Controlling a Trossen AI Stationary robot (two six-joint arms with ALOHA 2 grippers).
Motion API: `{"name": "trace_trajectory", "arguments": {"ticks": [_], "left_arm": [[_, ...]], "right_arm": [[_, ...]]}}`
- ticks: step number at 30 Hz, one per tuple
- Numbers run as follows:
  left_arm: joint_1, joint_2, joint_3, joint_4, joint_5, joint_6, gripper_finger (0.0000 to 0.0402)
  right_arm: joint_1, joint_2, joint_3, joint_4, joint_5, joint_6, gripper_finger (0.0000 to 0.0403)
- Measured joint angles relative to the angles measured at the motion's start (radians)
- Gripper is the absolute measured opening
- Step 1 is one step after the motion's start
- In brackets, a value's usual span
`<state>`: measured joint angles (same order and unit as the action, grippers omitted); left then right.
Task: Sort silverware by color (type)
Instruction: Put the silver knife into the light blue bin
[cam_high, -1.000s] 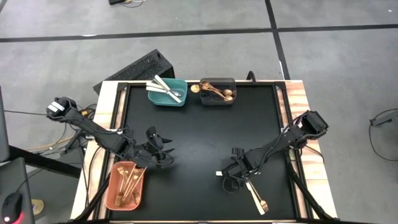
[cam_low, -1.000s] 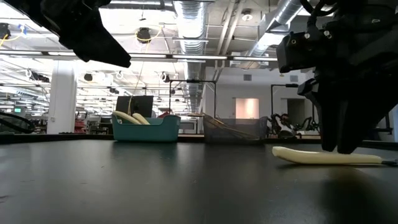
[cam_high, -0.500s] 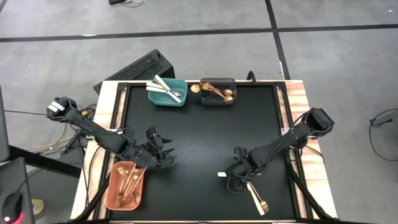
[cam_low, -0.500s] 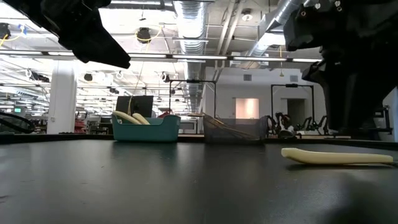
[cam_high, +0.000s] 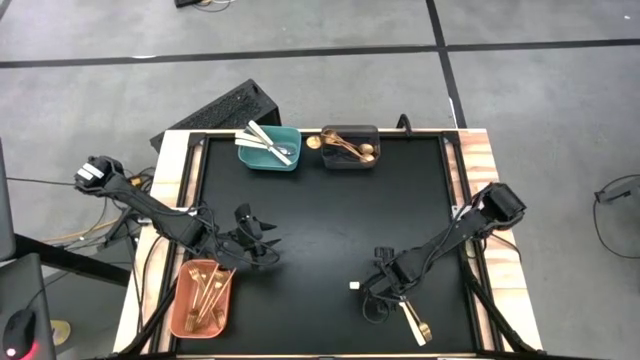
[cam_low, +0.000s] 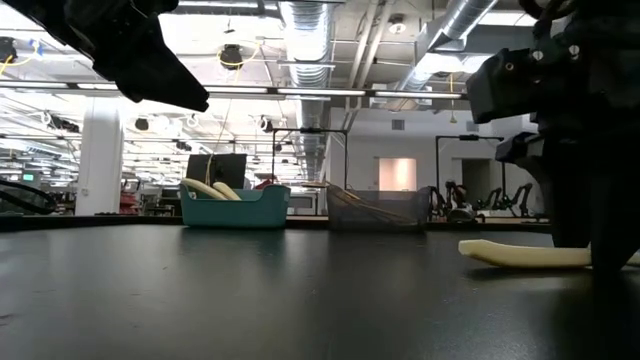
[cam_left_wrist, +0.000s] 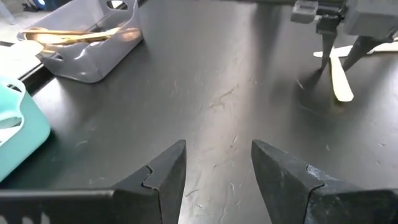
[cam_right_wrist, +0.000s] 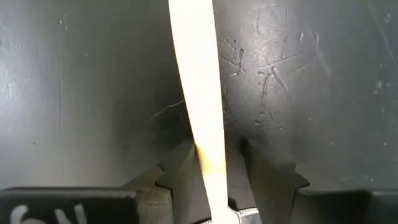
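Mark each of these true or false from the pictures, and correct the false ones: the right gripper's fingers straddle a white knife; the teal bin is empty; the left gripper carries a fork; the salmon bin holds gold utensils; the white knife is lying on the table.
1. The right gripper has its fingers on either side of a white knife. True.
2. The teal bin is empty. False: white utensils lie in it.
3. The left gripper carries a fork. False: its fingers are open with nothing between them.
4. The salmon bin holds gold utensils. True.
5. The white knife is lying on the table. True: the low view shows it flat on the black surface.
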<state>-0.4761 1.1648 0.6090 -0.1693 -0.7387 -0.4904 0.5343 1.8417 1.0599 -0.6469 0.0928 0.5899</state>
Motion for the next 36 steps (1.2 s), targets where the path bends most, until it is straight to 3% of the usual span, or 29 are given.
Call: {"name": "trace_trajectory", "arguments": {"ticks": [3, 8, 10, 12, 18, 21, 26, 32, 36], "left_arm": [[0.0, 0.0, 0.0, 0.003, -0.001, 0.0, 0.0169], [0.0, 0.0, 0.0, 0.017, 0.007, -0.003, 0.0169], [0.004, 0.005, 0.0, 0.07, 0.016, 0.039, 0.017], [0.009, 0.023, 0.0, 0.16, 0.019, 0.112, 0.0173], [0.036, 0.103, 0.0, 0.335, 0.035, 0.262, 0.0197], [0.05, 0.135, 0.0, 0.372, 0.054, 0.266, 0.0212], [0.09, 0.183, 0.0, 0.461, 0.052, 0.276, 0.0241], [0.156, 0.242, 0.0, 0.662, 0.144, 0.395, 0.026], [0.212, 0.26, 0.0, 0.731, 0.135, 0.382, 0.0261]], "right_arm": [[0.0, 0.014, 0.001, 0.001, -0.002, -0.019, 0.0145], [-0.004, 0.009, 0.02, -0.015, 0.004, -0.079, 0.0069], [-0.005, -0.001, 0.038, -0.02, 0.045, -0.113, 0.0069], [-0.013, -0.003, 0.06, -0.021, 0.145, -0.153, 0.0069], [-0.077, -0.014, 0.176, 0.015, 0.645, -0.176, 0.0069], [-0.093, -0.014, 0.209, 0.064, 0.788, -0.222, 0.0069], [-0.14, -0.014, 0.208, 0.218, 0.874, -0.367, 0.0069], [-0.189, -0.014, 0.209, 0.332, 0.879, -0.487, 0.0069], [-0.216, -0.015, 0.209, 0.361, 0.885, -0.553, 0.0069]]}}
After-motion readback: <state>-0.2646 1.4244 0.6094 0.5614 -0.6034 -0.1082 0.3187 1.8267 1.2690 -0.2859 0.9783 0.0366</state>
